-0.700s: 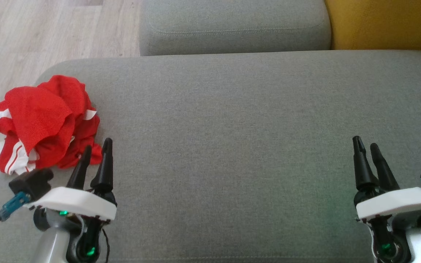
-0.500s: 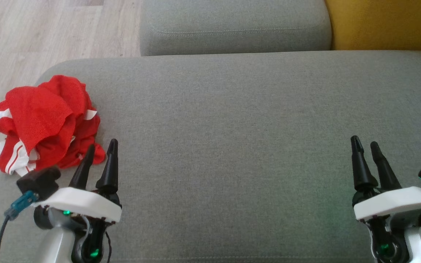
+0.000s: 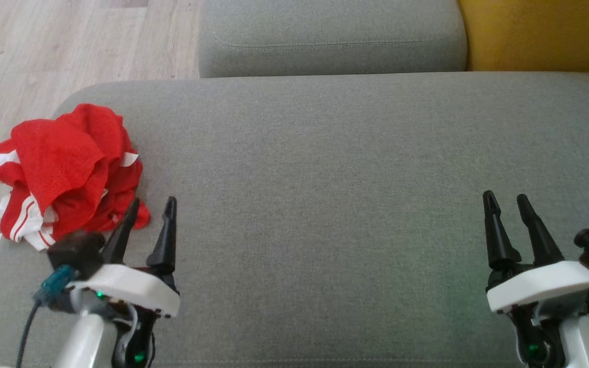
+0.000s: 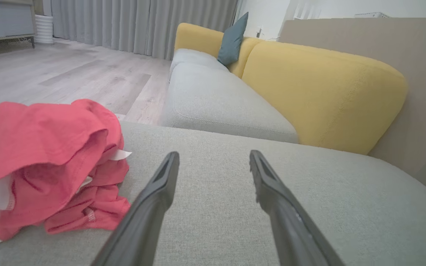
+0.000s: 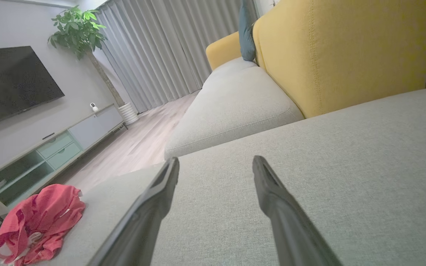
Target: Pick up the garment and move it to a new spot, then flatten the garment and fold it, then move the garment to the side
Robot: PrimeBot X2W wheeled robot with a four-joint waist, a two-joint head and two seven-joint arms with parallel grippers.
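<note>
Pre-pick: red garment (image 3: pixel 64 168) bunched at left edge of grey seat (image 3: pixel 325 204), partly over the rim toward the floor (image 3: pixel 28 51).
Left gripper (image 3: pixel 153 201) just beside the garment, jaws spread wide, nothing held; right gripper (image 3: pixel 505 196) well apart at the far end, likewise wide and empty. Risks: nudging the garment off the rim on a careless approach; pinching a single loose layer, leaving the rest dragging or slipping free; catching seat fabric along with cloth.
</note>
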